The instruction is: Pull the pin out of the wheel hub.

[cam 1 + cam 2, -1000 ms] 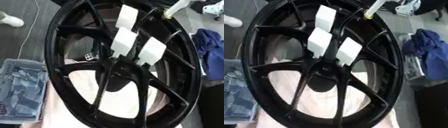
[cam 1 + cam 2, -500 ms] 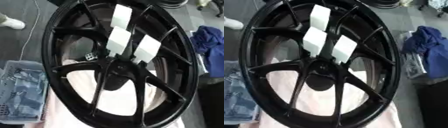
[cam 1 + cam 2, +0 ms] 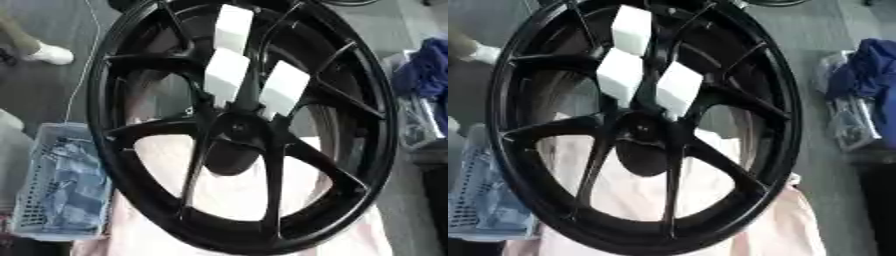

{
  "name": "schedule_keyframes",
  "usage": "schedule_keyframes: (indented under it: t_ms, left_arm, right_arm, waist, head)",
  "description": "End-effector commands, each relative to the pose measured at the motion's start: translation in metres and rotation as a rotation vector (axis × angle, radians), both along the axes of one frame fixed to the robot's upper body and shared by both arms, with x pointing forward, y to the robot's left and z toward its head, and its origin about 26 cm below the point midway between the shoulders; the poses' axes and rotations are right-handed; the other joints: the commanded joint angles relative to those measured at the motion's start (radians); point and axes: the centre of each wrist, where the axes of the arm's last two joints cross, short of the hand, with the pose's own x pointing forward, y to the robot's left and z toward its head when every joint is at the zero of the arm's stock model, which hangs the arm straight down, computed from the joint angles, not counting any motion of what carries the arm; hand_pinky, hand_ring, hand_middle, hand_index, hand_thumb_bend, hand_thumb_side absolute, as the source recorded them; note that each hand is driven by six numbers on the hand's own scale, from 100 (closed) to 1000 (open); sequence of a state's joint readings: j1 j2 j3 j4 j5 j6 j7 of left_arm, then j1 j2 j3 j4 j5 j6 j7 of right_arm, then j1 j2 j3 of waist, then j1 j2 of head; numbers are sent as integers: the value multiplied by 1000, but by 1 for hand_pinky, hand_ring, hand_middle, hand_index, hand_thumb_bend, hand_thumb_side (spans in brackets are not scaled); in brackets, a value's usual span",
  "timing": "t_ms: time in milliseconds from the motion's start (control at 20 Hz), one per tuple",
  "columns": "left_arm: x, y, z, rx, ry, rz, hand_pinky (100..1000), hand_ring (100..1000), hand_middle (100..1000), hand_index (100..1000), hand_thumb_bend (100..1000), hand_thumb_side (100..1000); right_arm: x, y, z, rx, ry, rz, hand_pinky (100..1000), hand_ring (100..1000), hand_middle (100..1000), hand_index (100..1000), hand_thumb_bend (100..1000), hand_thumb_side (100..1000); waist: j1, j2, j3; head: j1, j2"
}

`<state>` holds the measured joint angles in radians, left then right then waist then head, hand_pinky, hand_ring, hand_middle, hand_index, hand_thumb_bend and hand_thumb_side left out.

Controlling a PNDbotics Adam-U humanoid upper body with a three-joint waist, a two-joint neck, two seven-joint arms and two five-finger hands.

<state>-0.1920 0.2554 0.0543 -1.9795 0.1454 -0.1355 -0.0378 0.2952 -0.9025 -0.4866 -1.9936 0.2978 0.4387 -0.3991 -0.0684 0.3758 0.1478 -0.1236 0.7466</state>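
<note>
Hands: neither is seen in either view, so whether fingers are spread or closed cannot be told
Wheel hub (image 3: 234,131): centre of the black wheel (image 3: 131,185), which is stood tilted on a pale pink cloth (image 3: 219,192)
Pin: none can be made out at the hub
White blocks (image 3: 226,75): three are seated between the spokes just beyond the hub
Basket (image 3: 61,182): near left, beside the rim
Advice: the pin should be located first, then drawn straight along its axis without the wheel being tipped

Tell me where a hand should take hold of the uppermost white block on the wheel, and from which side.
Judging by its pose, grip the uppermost white block across its two long side faces, coming straight at the wheel's face. It stands out from the spokes near the top rim, with open gaps either side, so fingers and thumb could close there. No hand is in view now.
</note>
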Motion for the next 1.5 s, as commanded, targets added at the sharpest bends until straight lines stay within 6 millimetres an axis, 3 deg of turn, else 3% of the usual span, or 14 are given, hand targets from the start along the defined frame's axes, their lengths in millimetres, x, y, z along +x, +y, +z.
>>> schedule_keyframes:
  t_ms: [50,150,300,400,800,950,1150,1200,1250,1300,1500]
  left_arm:
    - [-3,3,6,-17,-29,12,880,708,658,729,100,718]
    - [-3,3,6,-26,-33,16,880,708,658,729,100,715]
    - [-3,4,6,-33,-34,19,880,709,659,730,100,715]
    - [-3,4,5,-34,-33,20,880,709,659,730,100,716]
    - [-3,3,6,-31,-35,11,880,709,659,730,100,715]
    - [-3,3,7,-29,-37,6,879,708,657,729,100,714]
    - [-2,1,9,-28,-45,-5,879,707,656,729,100,717]
    - [-1,1,10,-28,-48,-7,879,707,656,729,100,711]
    - [-1,0,10,-28,-50,-8,878,706,656,729,100,710]
    - [-1,0,10,-27,-52,-10,878,706,656,729,100,710]
    - [0,-1,12,-27,-61,-19,878,706,656,730,100,708]
  right_arm:
    - [-4,1,-11,-43,-7,-27,654,701,519,708,311,100]
    - [-7,2,-24,-37,7,-43,684,774,677,804,341,100]
    - [-12,4,-40,-11,43,-64,722,858,825,877,349,100]
    - [-13,5,-46,5,59,-74,721,869,848,885,387,100]
    - [-16,7,-55,18,38,-64,707,855,833,874,356,100]
    - [-15,9,-57,27,-1,-44,669,814,775,836,363,100]
    - [-9,17,-63,55,-159,65,643,777,705,808,215,106]
    - [-7,20,-65,67,-199,109,640,776,698,807,128,100]
    - [-5,24,-68,80,-239,156,639,775,681,804,147,203]
    - [-4,27,-70,94,-282,204,639,774,672,803,100,178]
    - [1,38,-79,156,-423,353,627,772,661,806,100,280]
  waist:
    - [10,-33,-4]
    - [19,-40,-5]
    - [25,-46,-7]
    - [27,-49,-10]
    - [32,-51,-24]
    - [32,-50,-27]
    - [32,-47,-25]
    - [33,-47,-23]
    - [33,-46,-21]
    - [33,-46,-19]
    - [34,-44,-13]
  head:
    - [9,12]
    - [8,15]
    - [7,18]
    - [5,20]
    - [11,23]
    - [15,22]
    - [18,15]
    - [16,15]
    - [15,15]
    - [15,15]
    - [15,11]
